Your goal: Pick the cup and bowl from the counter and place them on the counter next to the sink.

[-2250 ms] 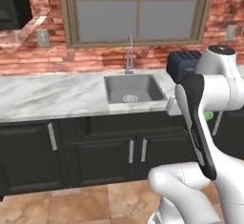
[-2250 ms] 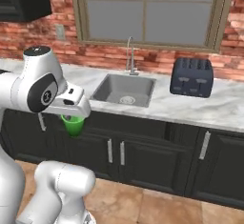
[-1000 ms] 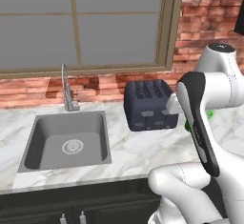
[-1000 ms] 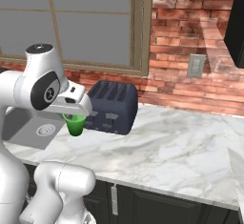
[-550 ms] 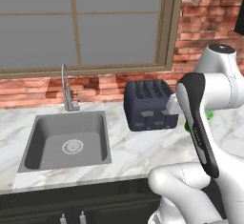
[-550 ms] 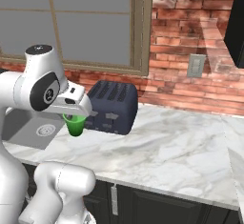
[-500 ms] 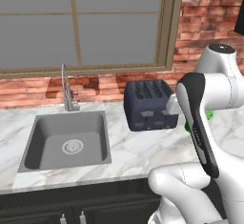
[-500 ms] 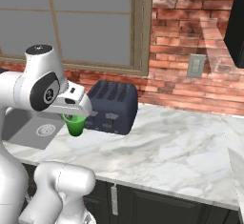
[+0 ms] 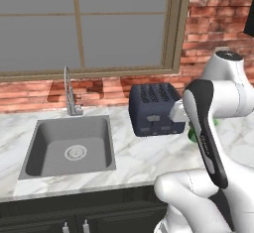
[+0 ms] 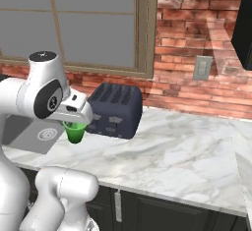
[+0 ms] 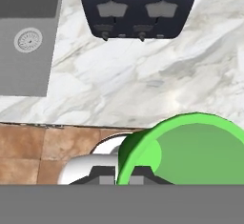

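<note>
1. Grey steel makes up the sink [image 9: 69, 147], which is set into the counter [image 9: 139, 162] at the left of the left base view, with a round drain in its floor and a thin chrome faucet [image 9: 69, 92] standing behind it.
2. White marble with grey veins is seen on the counter, which is carried by dark cabinets and runs on to the right past the sink.
3. A dark navy four-slot toaster [image 10: 115, 109] is stood on the counter just right of the sink, against the red brick wall below the window.
4. A bright green cup [image 10: 75, 131] is held upright above the counter's front edge, in front of the toaster.
5. The pincer [image 10: 74, 122] is clenched on the green cup, whose rim is gripped from above; in the hand view the cup's open mouth lies at the lower right.
6. A white wall outlet [image 10: 202, 68] is fixed to the brick further right.
</note>
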### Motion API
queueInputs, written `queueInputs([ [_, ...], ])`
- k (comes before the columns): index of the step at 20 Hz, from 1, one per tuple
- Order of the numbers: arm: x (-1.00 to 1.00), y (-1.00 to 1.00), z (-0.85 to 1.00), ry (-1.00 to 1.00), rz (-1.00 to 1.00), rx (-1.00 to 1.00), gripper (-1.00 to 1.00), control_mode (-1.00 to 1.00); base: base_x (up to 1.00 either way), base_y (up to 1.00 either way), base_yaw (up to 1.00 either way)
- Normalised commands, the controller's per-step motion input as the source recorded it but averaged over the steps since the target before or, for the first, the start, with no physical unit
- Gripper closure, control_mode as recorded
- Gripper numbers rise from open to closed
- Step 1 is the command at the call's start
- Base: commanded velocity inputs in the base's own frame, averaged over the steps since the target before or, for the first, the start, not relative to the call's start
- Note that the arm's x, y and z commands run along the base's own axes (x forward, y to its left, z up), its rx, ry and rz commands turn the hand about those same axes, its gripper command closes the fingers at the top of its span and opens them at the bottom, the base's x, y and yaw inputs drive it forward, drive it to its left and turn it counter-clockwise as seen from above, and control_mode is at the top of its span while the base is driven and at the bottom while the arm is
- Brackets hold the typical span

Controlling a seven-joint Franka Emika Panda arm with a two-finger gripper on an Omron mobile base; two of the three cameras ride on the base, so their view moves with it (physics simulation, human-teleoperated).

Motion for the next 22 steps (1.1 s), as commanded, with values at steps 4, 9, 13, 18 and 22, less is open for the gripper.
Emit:
queueInputs([
  [4,0.0,0.33,-0.04,0.0,0.06,0.02,1.0,-1.0,0.0,0.0,0.0],
  [9,0.11,0.69,-0.01,0.0,0.0,0.0,1.0,-1.0,0.0,0.0,0.0],
  [13,0.19,0.68,-0.12,0.0,0.0,0.0,1.0,-1.0,0.0,0.0,0.0],
  [18,0.41,0.45,-0.3,-0.01,0.0,0.0,1.0,-1.0,0.0,0.0,0.0],
  [22,0.56,0.03,-0.45,0.0,0.0,0.0,1.0,-1.0,0.0,0.0,0.0],
])
